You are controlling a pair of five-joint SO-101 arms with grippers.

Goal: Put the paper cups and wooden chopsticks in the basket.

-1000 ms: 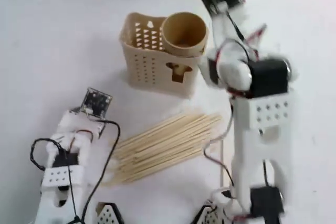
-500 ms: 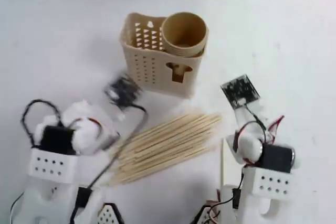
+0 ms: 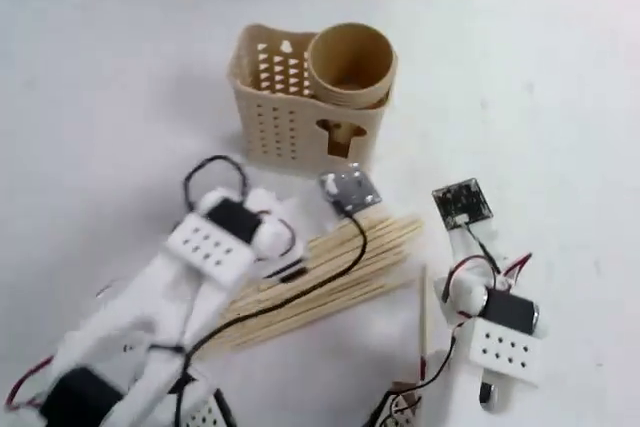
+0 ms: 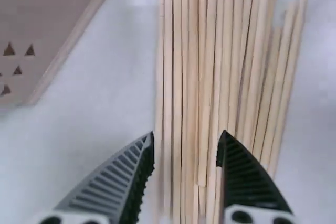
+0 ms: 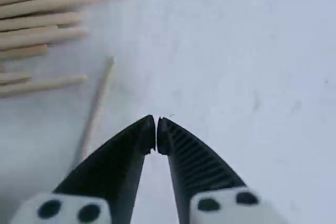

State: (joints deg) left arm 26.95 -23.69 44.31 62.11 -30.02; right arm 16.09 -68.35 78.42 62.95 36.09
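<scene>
Chopsticks (image 3: 320, 277) piled on table (image 3: 120, 97) just before basket (image 3: 290, 127), cup (image 3: 350, 65) inside it. Left gripper (image 4: 186, 140) spread astride pile, perhaps touching. Right gripper (image 5: 156, 127) pinched closed, empty, near stray stick (image 5: 97, 108)

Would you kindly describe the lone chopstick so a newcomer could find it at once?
Find the beige basket on the white table; the chopstick pile lies close beside it. The lone chopstick lies beside that pile, alone and angled differently.
</scene>
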